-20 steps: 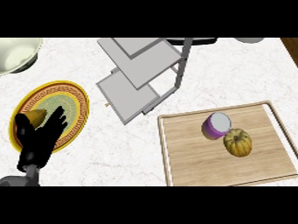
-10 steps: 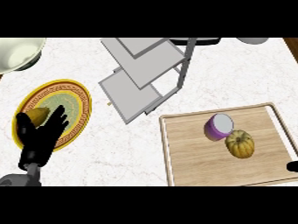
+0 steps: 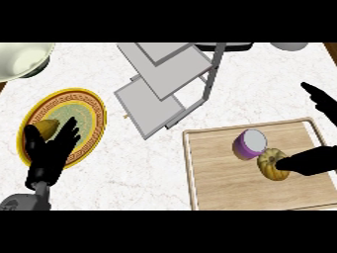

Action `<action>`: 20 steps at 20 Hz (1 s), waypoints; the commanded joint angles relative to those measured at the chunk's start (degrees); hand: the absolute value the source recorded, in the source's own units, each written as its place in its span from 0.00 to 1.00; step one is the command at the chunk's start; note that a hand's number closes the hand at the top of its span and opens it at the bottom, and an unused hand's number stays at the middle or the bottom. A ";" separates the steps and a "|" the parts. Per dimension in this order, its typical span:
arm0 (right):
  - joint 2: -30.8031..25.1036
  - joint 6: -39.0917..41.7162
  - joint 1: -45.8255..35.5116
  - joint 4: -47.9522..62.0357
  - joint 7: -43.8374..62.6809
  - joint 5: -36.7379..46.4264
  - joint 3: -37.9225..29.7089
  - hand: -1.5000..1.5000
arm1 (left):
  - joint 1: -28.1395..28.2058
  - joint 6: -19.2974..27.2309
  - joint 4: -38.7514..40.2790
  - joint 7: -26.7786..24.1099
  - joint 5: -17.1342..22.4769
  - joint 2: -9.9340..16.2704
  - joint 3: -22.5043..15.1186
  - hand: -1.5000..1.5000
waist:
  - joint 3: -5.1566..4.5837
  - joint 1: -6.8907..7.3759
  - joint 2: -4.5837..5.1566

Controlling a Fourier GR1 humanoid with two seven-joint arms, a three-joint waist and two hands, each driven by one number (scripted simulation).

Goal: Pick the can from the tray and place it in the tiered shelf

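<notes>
Purple cylindrical can (image 3: 249, 144) lies on the wooden tray (image 3: 215, 183), beside a small orange pumpkin (image 3: 272, 163). Right hand (image 3: 331, 148) is spread wide above tray's right edge; thumb should be steered past the pumpkin, fingers wrapped around the can only. Left hand (image 3: 48, 150) rests spread over the yellow patterned plate (image 3: 83, 106).

Right hand (image 3: 330, 157): just a fingertip in view a second ago, at the right edge only as fingertips half a second ago, now well inside the frame above the tray (image 3: 200, 188). Thumb now touching the yellow ribbed object (image 3: 271, 164) just beside the purple can (image 3: 249, 143); fingers spread open toward the upper right.
</notes>
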 commanded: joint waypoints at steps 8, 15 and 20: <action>9.39 7.42 -5.42 5.87 9.14 9.42 6.71 0.00 | 0.87 -0.33 -2.60 2.96 -1.98 -1.20 1.01 0.50 | 0.00 -0.79 -0.08; 13.08 6.02 -2.73 3.39 13.46 18.48 7.60 0.00 | 2.87 0.47 -3.51 2.02 -4.03 -3.45 1.02 0.50 | 0.01 -0.91 -0.12; 17.84 7.13 -3.29 7.48 12.82 22.82 7.99 0.00 | 0.74 -2.33 -3.04 3.65 -2.41 -2.69 3.64 0.50 | 0.01 -0.84 -0.06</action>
